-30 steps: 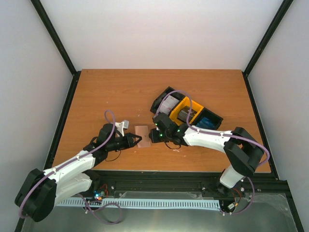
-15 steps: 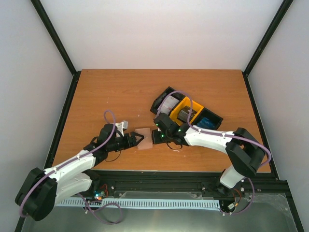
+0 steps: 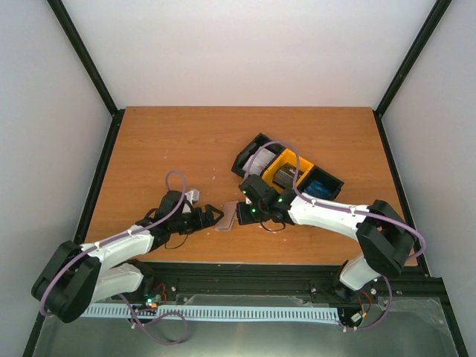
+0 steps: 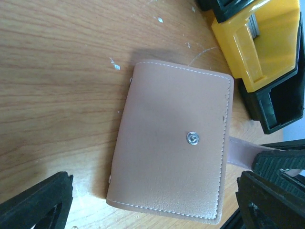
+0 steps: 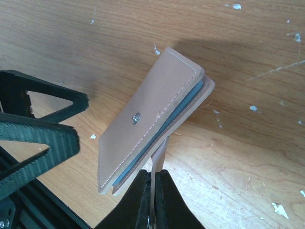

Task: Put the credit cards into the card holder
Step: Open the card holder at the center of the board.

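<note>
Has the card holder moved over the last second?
Yes, slightly. In the top view the card holder has moved toward the near edge of the table, with the right claw shut on its strap.

In the top view the card holder (image 3: 225, 216) is held up off the table (image 3: 163, 149) by its strap, just below frame centre. The left gripper (image 3: 213, 218) is on its left, and the right gripper (image 3: 239, 214) touches its right side. The bins (image 3: 287, 155) stand to the upper right of it, with credit cards (image 3: 260, 158) inside.
</note>
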